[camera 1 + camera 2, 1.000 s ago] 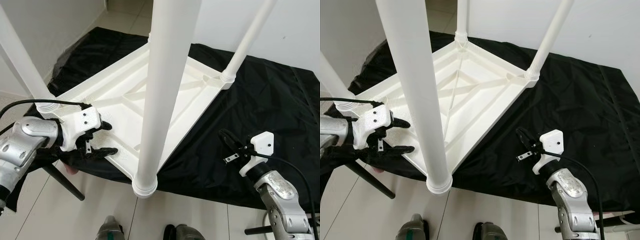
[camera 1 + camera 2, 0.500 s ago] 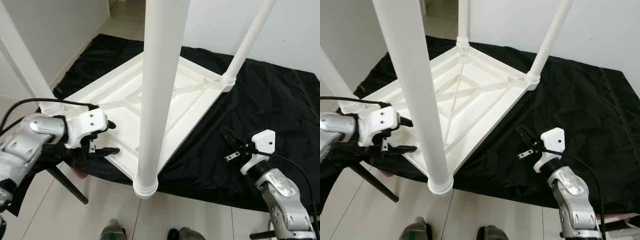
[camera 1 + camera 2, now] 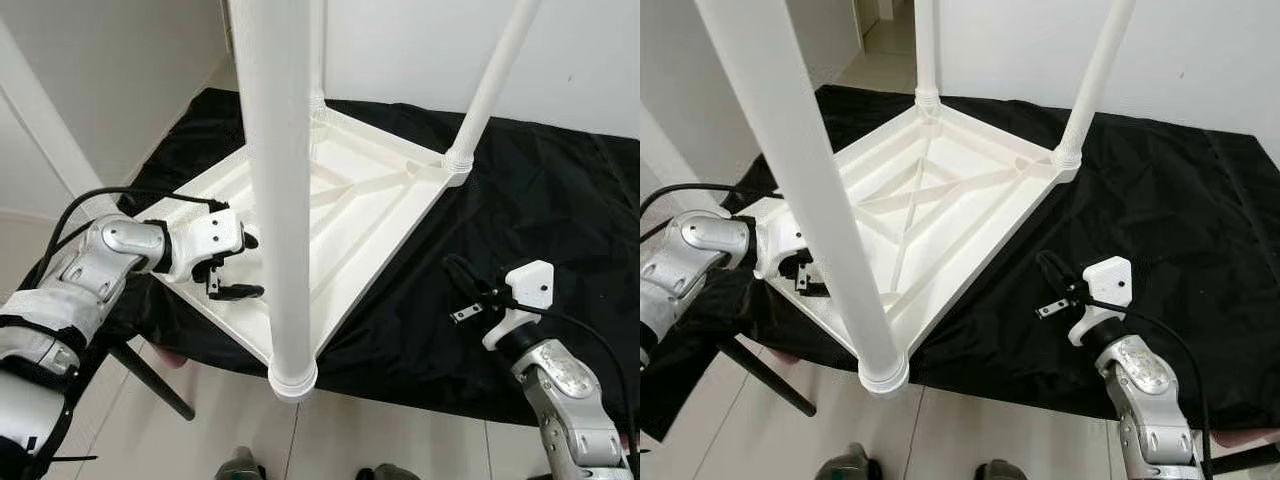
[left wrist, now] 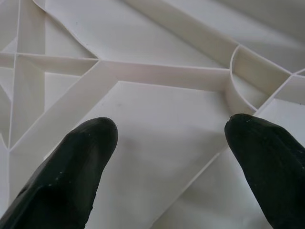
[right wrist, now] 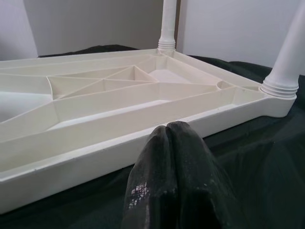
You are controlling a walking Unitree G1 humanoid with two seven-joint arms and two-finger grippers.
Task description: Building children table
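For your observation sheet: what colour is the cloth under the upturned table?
Black; the cloth shows best in the right eye view.

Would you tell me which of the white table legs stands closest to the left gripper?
The thick near-corner leg, rising just beside the open left gripper; the other legs stand at the tabletop's farther corners.

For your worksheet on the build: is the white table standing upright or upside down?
Upside down: the white table lies with its ribbed underside up on the black cloth, legs pointing upward.

Tabletop (image 3: 380, 205): laid upside down on cloth (image 3: 560, 200)
Legs (image 3: 278, 190): stood upright at its corners
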